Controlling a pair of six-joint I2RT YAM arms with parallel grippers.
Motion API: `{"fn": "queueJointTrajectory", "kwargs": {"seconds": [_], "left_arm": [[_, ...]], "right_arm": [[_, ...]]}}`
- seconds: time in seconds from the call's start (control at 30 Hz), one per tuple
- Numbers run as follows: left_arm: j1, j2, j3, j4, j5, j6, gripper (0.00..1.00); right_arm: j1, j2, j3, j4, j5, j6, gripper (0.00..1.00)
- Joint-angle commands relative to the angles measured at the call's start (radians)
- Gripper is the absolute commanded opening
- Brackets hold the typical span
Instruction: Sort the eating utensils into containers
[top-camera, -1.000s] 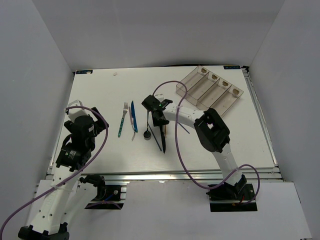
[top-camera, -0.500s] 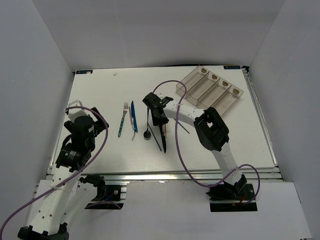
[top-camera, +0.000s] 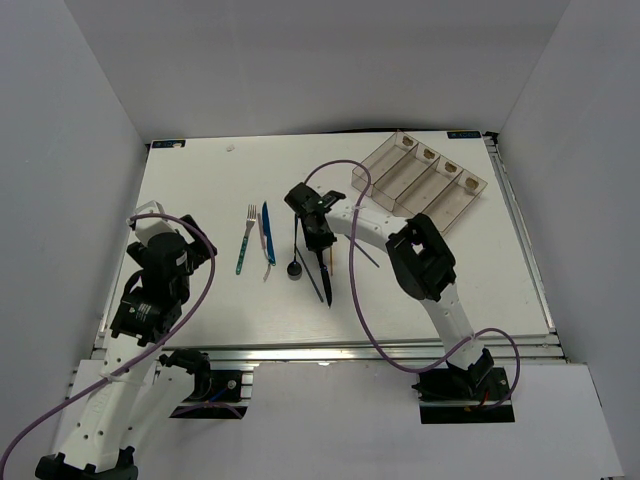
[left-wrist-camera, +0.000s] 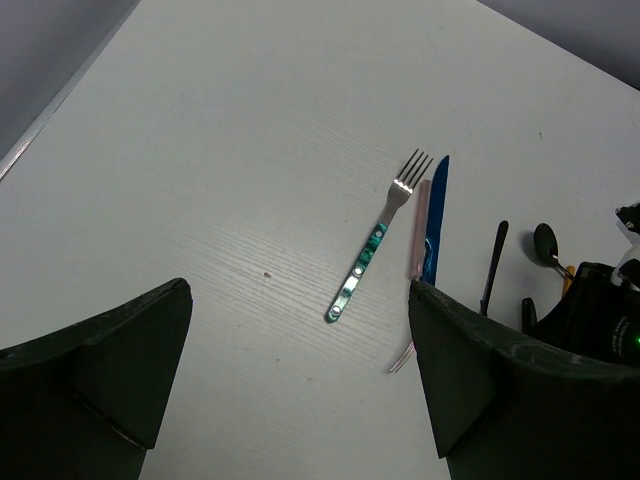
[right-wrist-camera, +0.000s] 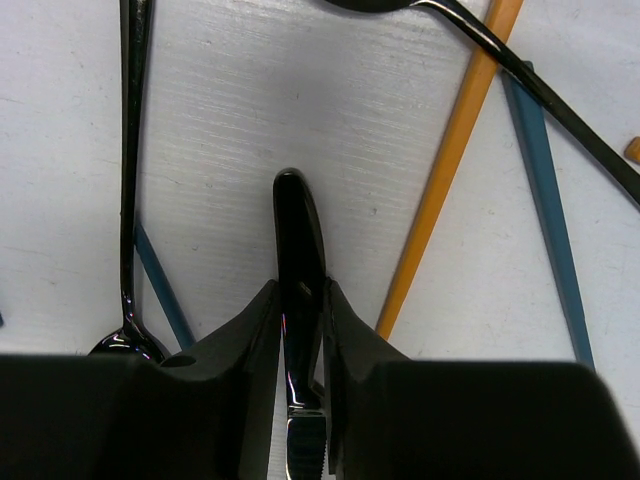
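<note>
Between the two fingers of the right gripper, the wrist view shows the glossy handle of a dark-handled knife pinched tight, the jaws closed against both its sides with the rounded handle end poking out ahead and a bit of serrated blade showing below. Around it on the white table that same view picks out detail the overhead camera blurs: an orange chopstick slanting just to the right, a dark grey chopstick beyond it, a black spoon running down the left with its bowl by the finger, and a second black spoon's handle crossing over both chopsticks at the top. From above, the right gripper sits low over this cluster near the table's middle, the knife's blade reaching toward the near edge. Only the overhead view shows the containers, four clear bins side by side at the far right corner, well apart from the cutlery. The left gripper hangs with its fingers spread wide and nothing between them, above the table's left side. Its camera shows what lies left of the cluster: a teal-handled fork and, just beside it, a blue-handled knife with a pale pink stick against it, all three lying free.
</note>
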Motion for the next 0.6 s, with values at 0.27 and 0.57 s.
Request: {"fn": "queueJointTrajectory", "kwargs": {"seconds": [0.27,0.57], "left_arm": [[-0.007,-0.006,-0.001,0.016,0.024,0.016,0.98],[-0.006,0.024,0.008,0.072,0.235,-0.005,0.98]], "right_arm": [[-0.003,0.001,-0.116,-0.042,-0.076,-0.03,0.0],[-0.004,-0.13,-0.114,0.021,-0.05,-0.027,0.0]]}}
